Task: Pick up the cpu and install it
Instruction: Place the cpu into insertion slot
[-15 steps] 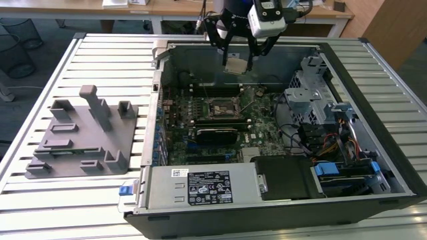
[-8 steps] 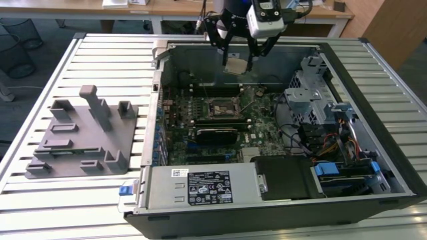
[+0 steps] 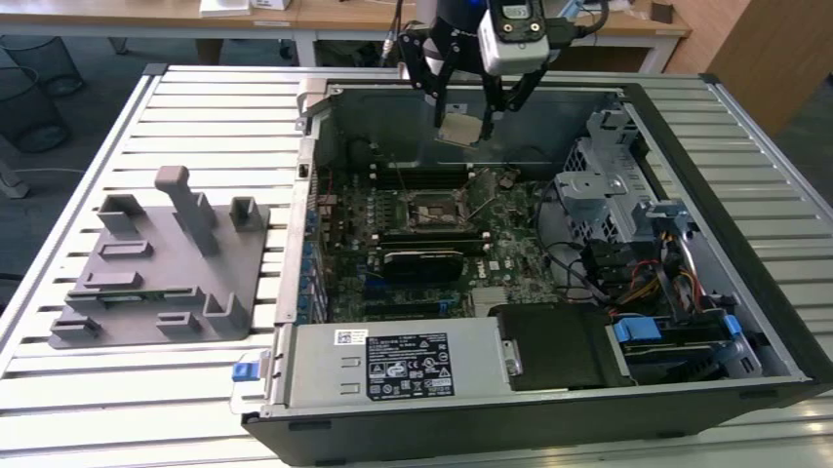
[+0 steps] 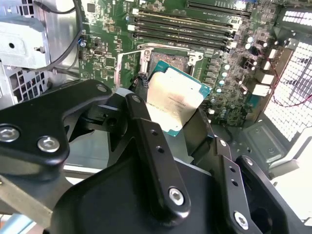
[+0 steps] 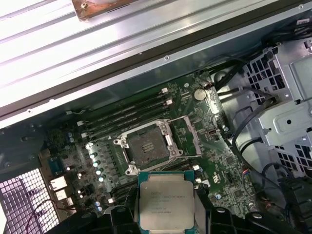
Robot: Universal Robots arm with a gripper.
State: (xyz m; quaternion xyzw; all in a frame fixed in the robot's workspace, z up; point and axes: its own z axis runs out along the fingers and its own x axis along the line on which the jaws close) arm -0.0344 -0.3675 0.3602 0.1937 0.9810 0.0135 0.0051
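Observation:
The cpu, a small square chip with a pale metal top, hangs above the far end of the open computer case, with my gripper shut on it. In both wrist views the cpu sits clamped by its edges between the black fingers. The open socket on the green motherboard lies below the chip and a little nearer, its metal frame lifted and its bed bare.
A grey plastic tray with upright posts stands on the slatted table at the exterior view's left. Inside the case are memory slots, a black ribbed block, a metal drive cage, cables and the power supply.

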